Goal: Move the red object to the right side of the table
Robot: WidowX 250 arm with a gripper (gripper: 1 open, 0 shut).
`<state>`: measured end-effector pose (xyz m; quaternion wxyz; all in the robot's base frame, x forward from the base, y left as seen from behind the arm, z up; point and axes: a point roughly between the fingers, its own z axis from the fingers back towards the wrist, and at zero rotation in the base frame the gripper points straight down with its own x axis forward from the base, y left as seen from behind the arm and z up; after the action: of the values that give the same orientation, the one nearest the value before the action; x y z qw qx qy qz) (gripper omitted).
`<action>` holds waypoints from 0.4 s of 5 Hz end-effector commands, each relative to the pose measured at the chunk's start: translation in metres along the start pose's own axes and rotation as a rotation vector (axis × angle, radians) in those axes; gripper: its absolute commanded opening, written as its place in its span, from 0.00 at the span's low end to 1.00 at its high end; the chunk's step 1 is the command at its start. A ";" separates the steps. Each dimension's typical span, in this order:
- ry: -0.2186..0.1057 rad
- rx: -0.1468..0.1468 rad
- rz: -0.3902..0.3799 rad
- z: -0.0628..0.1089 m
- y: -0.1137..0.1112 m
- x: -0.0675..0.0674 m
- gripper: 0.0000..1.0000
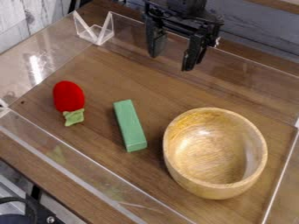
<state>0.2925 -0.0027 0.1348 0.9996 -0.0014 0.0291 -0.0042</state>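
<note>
Wooden bowl (215, 152) sits close; claw (173, 49) hangs apart, empty, and must reach the red object (69, 96) first.

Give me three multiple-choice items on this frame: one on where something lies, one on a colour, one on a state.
1. The red object lies on the table:
A. inside the wooden bowl
B. at the picture's left, beside the green block
C. under the pincer

2. The long block is:
A. green
B. blue
C. yellow

3. The pincer is:
A. shut on the red object
B. shut on the block
C. open, holding nothing

Answers: 1 B, it sits left of the block, apart from the wooden bowl. 2 A, its faces are plainly green. 3 C, its fingers stand apart at the far side, above bare tabletop.
</note>
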 end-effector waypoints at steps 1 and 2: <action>0.043 0.002 -0.028 -0.005 0.002 -0.009 1.00; 0.084 -0.003 0.013 -0.021 0.011 -0.015 1.00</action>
<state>0.2729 0.0068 0.1051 0.9958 -0.0045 0.0918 0.0030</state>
